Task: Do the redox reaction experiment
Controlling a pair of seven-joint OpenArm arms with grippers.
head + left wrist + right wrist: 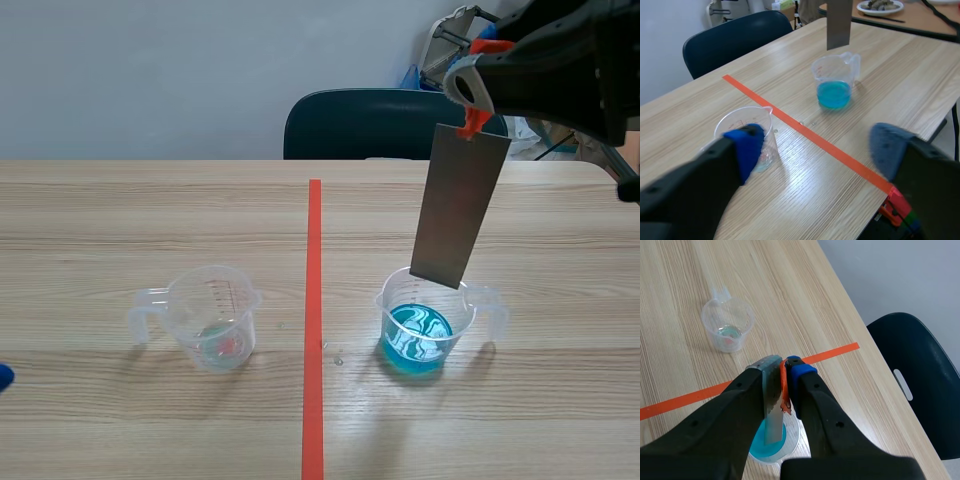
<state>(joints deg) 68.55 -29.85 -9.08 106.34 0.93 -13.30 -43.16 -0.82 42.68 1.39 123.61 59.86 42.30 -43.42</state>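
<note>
Your right gripper (782, 376) is clamped on an orange piece (472, 122) that holds the plate by its top edge. The plate hangs with its long axis near vertical, slightly tilted, lower end toward the blue cup (420, 330). The scene view lays that lower edge across the cup's far rim. Your left wrist view shows it above the rim and not in the liquid. The right wrist view looks down along the plate into the blue liquid. Your left gripper (815, 145) stands spread, holding nothing. The clear cup (747, 125) sits just ahead of one finger, across the tape line (314, 320) from the blue cup. It bears red graduation marks, too small to read.
</note>
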